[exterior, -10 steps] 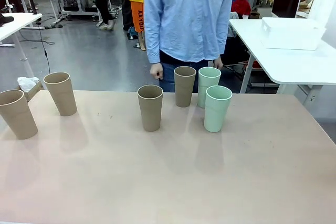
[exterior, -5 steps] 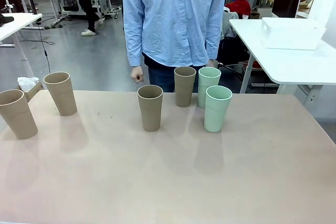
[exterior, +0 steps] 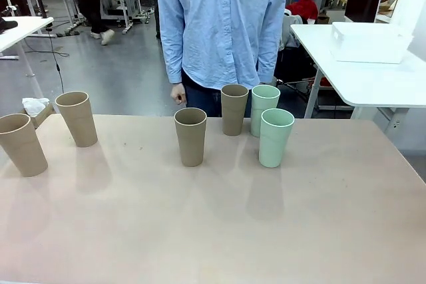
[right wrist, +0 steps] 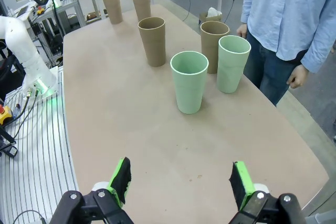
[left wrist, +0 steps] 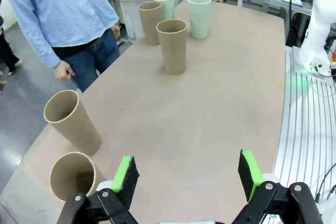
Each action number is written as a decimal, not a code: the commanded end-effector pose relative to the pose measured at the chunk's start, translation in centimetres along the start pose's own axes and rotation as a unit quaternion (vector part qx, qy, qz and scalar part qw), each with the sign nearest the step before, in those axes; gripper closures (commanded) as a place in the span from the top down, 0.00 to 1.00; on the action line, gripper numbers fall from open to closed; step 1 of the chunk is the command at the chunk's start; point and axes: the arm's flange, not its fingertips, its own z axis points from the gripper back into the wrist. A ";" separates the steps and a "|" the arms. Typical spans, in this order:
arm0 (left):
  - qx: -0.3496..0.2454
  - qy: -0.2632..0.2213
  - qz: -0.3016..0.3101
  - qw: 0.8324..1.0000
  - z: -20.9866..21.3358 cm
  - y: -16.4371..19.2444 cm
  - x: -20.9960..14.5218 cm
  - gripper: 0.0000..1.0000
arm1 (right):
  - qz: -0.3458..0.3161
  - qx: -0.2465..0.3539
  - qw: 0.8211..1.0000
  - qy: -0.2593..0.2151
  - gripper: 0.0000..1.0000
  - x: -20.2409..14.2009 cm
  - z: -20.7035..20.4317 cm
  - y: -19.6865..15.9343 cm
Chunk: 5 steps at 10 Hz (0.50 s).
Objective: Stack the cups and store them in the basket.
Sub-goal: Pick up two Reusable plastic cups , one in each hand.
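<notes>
Four tan cups (exterior: 191, 136) and two mint cups (exterior: 275, 138) stood unstacked on the table (exterior: 213, 231) across mid-frame, while the left end effector (left wrist: 188, 171) and right end effector (right wrist: 181, 178) hung released

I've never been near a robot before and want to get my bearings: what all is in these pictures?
tan-brown cups: four, upright; two at the table's left end, two mid-table
mint green cups: two, upright, right of the middle
basket: one, white, on the side table
table: one, pinkish beige
side table: one, white, far right
people: one, light blue shirt, standing at the far side; at least one more, dark clothes, in the background
left gripper: black, green pads, jaws open
right gripper: same, jaws open
</notes>
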 end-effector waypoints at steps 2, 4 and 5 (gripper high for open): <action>0.000 -0.006 -0.006 1.000 0.1 0.0 0.1 1.00 | 0.012 0.000 1.000 -0.012 1.00 0.1 0.0 -0.2; 0.000 -0.006 -0.006 1.000 0.1 0.0 0.1 1.00 | 0.012 0.000 1.000 -0.012 1.00 0.1 0.0 -0.2; 0.000 -0.006 -0.006 1.000 0.1 0.0 0.1 1.00 | 0.012 0.000 1.000 -0.012 1.00 0.1 0.0 -0.2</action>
